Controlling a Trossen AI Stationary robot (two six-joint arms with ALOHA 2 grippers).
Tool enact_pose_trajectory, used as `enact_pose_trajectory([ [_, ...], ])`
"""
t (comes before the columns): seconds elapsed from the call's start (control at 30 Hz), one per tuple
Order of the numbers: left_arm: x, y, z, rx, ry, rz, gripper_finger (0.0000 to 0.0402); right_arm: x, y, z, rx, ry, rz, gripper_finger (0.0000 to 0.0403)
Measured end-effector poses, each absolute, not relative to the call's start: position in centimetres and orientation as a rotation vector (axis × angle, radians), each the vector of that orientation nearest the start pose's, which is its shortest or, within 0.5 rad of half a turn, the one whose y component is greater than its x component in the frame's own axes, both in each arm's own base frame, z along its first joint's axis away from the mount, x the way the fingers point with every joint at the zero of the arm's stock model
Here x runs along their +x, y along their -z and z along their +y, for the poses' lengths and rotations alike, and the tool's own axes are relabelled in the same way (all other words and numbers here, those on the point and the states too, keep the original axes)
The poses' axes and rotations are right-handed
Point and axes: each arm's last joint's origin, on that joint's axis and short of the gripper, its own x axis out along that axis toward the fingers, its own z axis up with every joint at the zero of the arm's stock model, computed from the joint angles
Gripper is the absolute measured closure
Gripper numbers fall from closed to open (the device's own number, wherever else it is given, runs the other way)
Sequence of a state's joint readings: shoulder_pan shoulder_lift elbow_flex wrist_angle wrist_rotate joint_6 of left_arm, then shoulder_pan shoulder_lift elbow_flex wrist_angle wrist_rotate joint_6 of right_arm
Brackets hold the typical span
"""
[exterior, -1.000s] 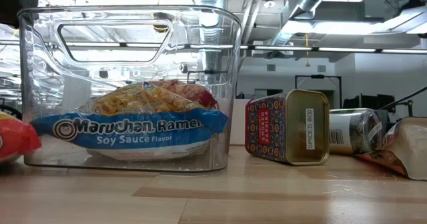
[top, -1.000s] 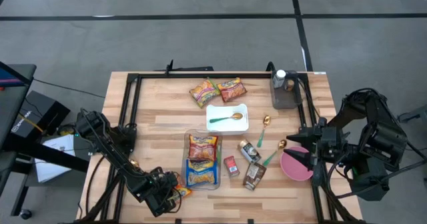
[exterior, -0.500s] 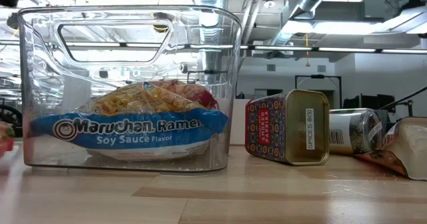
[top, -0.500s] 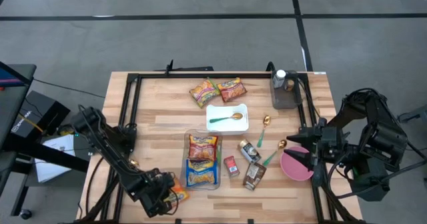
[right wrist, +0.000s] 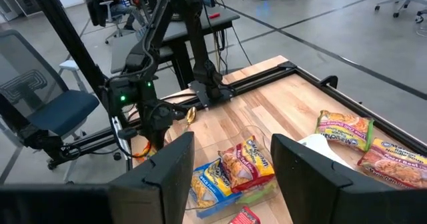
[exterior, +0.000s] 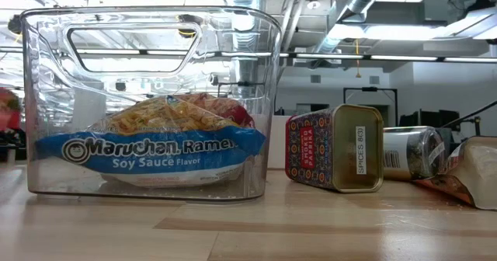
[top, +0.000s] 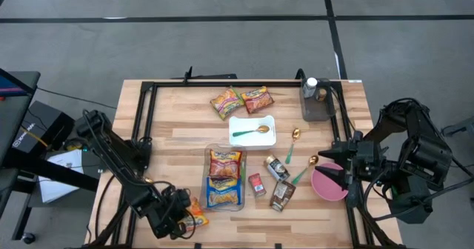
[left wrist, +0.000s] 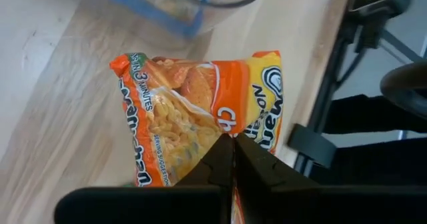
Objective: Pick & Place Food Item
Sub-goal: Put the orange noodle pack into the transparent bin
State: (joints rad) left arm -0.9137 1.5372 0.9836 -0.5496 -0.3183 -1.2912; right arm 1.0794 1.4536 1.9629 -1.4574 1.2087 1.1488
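Observation:
My left gripper [top: 183,218] is near the table's front edge, left of the clear bin [top: 224,178], shut on an orange ramen packet [top: 197,218]. The packet fills the left wrist view [left wrist: 193,111] and shows as a red blur at the low view's left edge [exterior: 8,109], above the tabletop. The bin [exterior: 151,106] holds a blue Maruchan packet [exterior: 151,152] and a red one [top: 224,162]. My right gripper [top: 337,176] is open and empty over the pink bowl [top: 328,184] at the table's right. My left gripper pinches the ramen packet between its two shut fingers at the packet's edge nearest the wrist [left wrist: 227,132], about midway along that edge. The packet sticks out ahead of the fingers, printed face toward the camera, lifted clear of the table.
Two ramen packets [top: 241,101] lie at the far side. A white plate [top: 252,130] holds a green spoon. A spice tin [top: 257,184], a jar [top: 277,167], a brown pouch [top: 281,196] and two spoons [top: 294,144] lie right of the bin. A clear container [top: 317,104] stands at the far right.
My left gripper has gone up with the orange ramen packet, having closed on it. The packet has left the tabletop beside the bin and now hangs higher at the low view's left edge.

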Motion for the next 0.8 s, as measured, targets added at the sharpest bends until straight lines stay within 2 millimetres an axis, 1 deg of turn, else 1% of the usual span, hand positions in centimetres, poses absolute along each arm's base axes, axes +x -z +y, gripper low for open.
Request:
enact_pose_trajectory([
  [0.2, 18.5, -21.8, -22.5, -0.516, -0.056, 1.011, 0.0401, 12.7, -47.4, 18.1, 0.265, 0.304, 0.258, 0.0210],
  [0.37, 18.3, -23.2, -22.3, -0.536, 0.034, 0.991, 0.0401, 12.7, -47.4, 18.1, 0.264, 0.304, 0.258, 0.0210],
  [0.6, 18.1, -25.7, -22.1, -0.530, 0.186, 0.882, 0.0401, 12.7, -47.4, 18.0, 0.259, 0.304, 0.259, 0.0210],
  [0.8, 18.5, -27.1, -21.7, -0.554, 0.249, 0.794, 0.0401, 12.7, -47.4, 18.0, 0.251, 0.305, 0.261, 0.0210],
])
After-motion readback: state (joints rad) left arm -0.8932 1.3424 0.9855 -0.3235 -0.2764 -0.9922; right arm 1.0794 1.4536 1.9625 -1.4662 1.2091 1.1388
